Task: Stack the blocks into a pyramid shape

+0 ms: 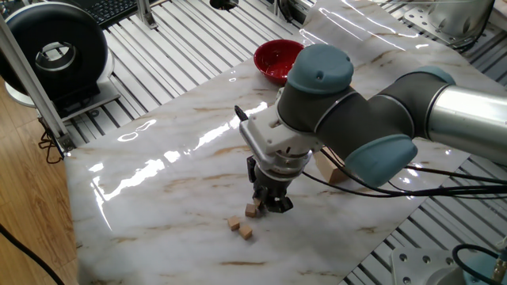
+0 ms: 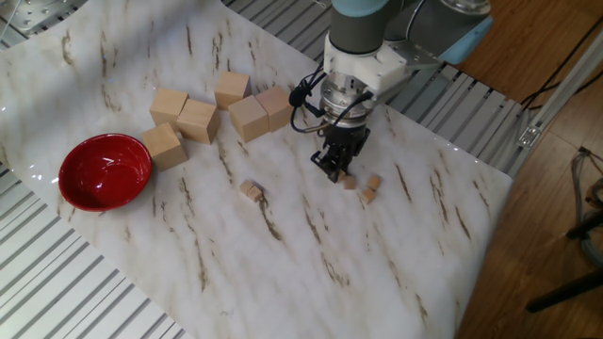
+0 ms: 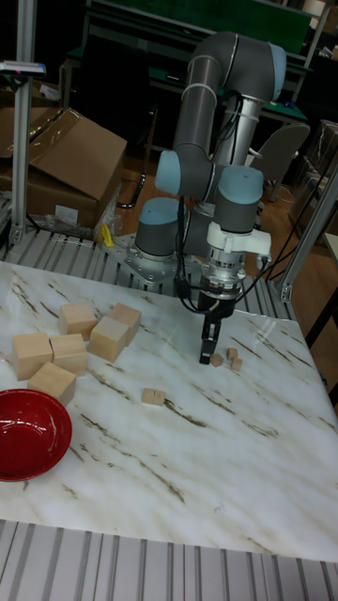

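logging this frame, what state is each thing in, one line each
tool: down at the table beside three small cubes; open or shut cannot be told
cube by the tool: on the table, right at the fingertips
two cubes beside it: on the table, close together, not stacked
other two small cubes: on the table, apart from the rest
big blocks: six, upright, grouped on the table
bowl: upright, nothing seen inside
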`<state>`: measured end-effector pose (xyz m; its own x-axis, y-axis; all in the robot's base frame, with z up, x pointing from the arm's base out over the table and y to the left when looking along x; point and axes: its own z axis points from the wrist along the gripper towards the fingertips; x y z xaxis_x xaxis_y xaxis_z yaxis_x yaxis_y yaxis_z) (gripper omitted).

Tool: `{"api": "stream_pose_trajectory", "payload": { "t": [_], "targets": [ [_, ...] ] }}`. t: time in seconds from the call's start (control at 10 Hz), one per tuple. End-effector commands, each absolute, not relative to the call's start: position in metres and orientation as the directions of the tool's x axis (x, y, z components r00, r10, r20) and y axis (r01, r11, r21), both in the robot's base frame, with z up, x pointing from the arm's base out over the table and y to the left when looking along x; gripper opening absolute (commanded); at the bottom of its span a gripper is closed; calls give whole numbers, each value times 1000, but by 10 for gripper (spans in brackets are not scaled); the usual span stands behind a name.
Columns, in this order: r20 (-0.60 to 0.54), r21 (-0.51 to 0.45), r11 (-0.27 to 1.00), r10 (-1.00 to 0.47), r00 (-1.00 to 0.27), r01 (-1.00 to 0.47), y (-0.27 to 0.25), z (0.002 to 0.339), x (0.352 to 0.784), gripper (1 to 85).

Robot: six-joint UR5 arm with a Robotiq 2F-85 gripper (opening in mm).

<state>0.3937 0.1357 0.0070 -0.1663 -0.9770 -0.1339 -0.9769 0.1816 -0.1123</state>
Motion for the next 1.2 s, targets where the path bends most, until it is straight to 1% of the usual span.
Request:
{"api": "stream_pose_trajectory", "payload": {
  "t": [0.0, 0.4, 0.7, 0.8, 0.9, 1.1],
  "targets": [
    [-148, -107, 202, -972, -185, -974, 134, 17, 394, 197],
    [-142, -122, 186, -975, -168, -975, 113, 30, 404, 193],
    [-157, -164, 188, -974, -162, -968, 97, 36, 423, 183],
    [-139, -194, 174, -979, -148, -966, 89, 39, 431, 173],
    [-94, -231, 148, -987, -130, -962, 76, 42, 440, 140],
    [-11, -211, 113, -994, -113, -971, 62, 44, 436, 130]
  ]
}}
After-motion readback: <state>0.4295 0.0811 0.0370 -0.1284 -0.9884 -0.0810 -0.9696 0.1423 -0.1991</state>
